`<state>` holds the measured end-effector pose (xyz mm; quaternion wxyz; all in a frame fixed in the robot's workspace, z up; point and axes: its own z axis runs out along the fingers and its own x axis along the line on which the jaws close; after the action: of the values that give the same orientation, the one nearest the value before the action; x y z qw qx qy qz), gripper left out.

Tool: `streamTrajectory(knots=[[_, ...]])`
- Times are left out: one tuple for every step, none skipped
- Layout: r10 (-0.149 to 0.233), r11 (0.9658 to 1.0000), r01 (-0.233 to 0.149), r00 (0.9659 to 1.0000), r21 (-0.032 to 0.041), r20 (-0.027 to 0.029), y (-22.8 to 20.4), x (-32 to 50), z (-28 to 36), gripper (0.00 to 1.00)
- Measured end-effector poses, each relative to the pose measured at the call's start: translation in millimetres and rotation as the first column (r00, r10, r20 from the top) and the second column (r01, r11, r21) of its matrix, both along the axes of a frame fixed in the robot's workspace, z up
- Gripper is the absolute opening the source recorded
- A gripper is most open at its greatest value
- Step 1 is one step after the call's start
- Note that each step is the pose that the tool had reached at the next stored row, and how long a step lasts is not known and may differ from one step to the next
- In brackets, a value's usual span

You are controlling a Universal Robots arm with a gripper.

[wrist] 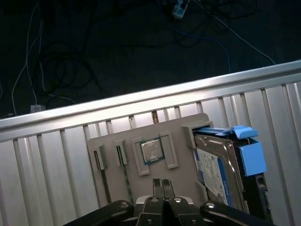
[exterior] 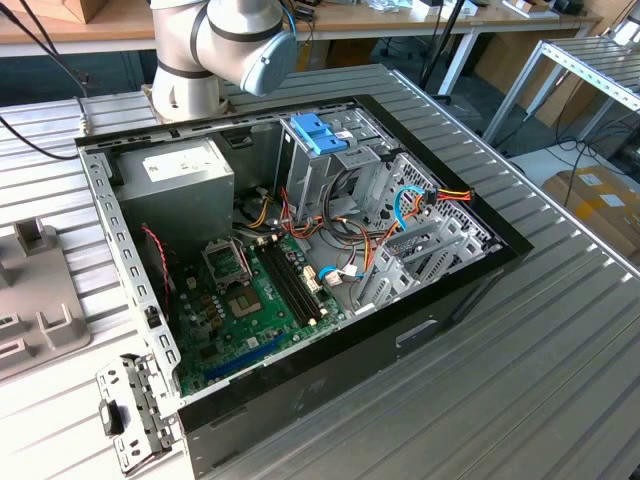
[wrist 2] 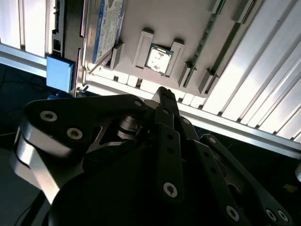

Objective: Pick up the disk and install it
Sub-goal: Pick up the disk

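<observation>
The disk (wrist: pixel 218 170) is a grey metal drive with a white-and-blue label and bright blue side rails. It sits in a slot at one end of a grey holder plate (wrist: pixel 136 126) on the ribbed metal table. The second wrist view shows the disk's label (wrist 2: pixel 107 29) and a blue rail tab (wrist 2: pixel 60 73). My gripper (wrist: pixel 162 182) hangs above the plate with its black fingers pressed together and nothing between them. It is over the plate's middle, beside the disk and apart from it. In the second wrist view the gripper (wrist 2: pixel 163 92) points at the plate's edge.
A processor chip (wrist: pixel 153 150) lies in a recess of the plate next to the disk. In the exterior view an open computer case (exterior: pixel 470 275) lies on the table, with a blue bracket (exterior: pixel 320 133) at its drive bay, a grey power supply (exterior: pixel 185 175) and loose cables. Beyond the table's edge is dark floor.
</observation>
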<state>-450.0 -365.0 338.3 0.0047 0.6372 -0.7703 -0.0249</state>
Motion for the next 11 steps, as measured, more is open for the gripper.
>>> streamTrajectory(knots=[[0.012, 0.9999, -0.012, 0.9999, 0.0000, 0.0000, 0.0, 0.0, 0.0, 0.11], [0.023, 0.9997, -0.023, 0.9997, 0.0000, 0.0000, 0.0, 0.0, 0.0, 0.11], [0.035, 0.9994, -0.035, 0.9994, 0.0000, 0.0001, 0.0, 0.0, 0.0, 0.11], [0.050, 0.9987, -0.050, 0.9987, 0.0000, 0.0001, 0.0, 0.0, 0.0, 0.11], [0.074, 0.9973, -0.074, 0.9973, 0.0000, 0.0000, 0.0, 0.0, 0.0, 0.11], [0.093, 0.9957, -0.093, 0.9957, 0.0000, 0.0000, 0.0, 0.0, 0.0, 0.11], [0.112, 0.9937, -0.112, 0.9937, 0.0000, 0.0000, 0.0, 0.0, 0.0, 0.11], [0.123, 0.9924, -0.123, 0.9924, 0.0000, 0.0000, 0.0, 0.0, 0.0, 0.11], [0.137, 0.9906, -0.137, 0.9906, 0.0000, 0.0000, 0.0, 0.0, 0.0, 0.11], [0.148, 0.9890, -0.148, 0.9890, 0.0000, 0.0000, 0.0, 0.0, 0.0, 0.11], [0.163, 0.9866, -0.163, 0.9866, 0.0000, 0.0000, 0.0, 0.0, 0.0, 0.11]])
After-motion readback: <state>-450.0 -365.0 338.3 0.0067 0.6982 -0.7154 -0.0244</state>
